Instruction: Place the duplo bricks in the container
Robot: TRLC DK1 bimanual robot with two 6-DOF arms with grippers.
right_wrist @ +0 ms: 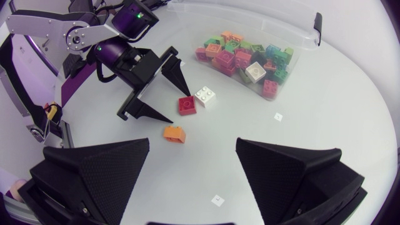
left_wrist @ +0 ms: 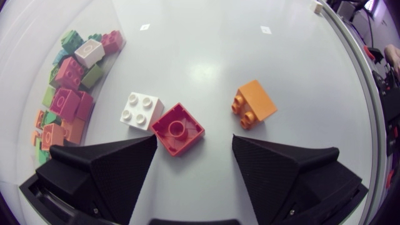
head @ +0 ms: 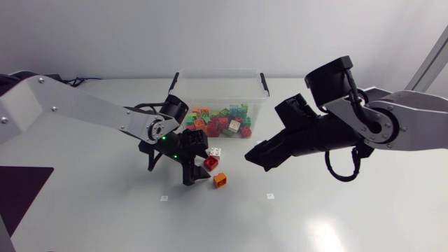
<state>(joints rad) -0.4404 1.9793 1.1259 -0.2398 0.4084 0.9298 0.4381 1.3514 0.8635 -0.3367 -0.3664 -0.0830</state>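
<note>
Red and lying hollow side up, one duplo brick sat on the white tabletop just outside the container, between the spread fingers of the left hand. It was close against one finger and clear of the other, so that hand was released and grasped nothing. A white brick, studs up, sat corner to corner with the red one on the side nearer the container. An orange brick lay tipped on its side a little farther from the container than the red one, ahead of the other finger and apart from both bricks. The container itself was a clear plastic tub holding a heap of bricks in red, green, orange, pink and white, piled toward the wall facing the three loose pieces. The left arm came in low beside the container, with its hand pointed down over the loose bricks. The right hand hung above the tabletop farther out from the container, past the orange brick; its fingers were wide apart with nothing between them.
</note>
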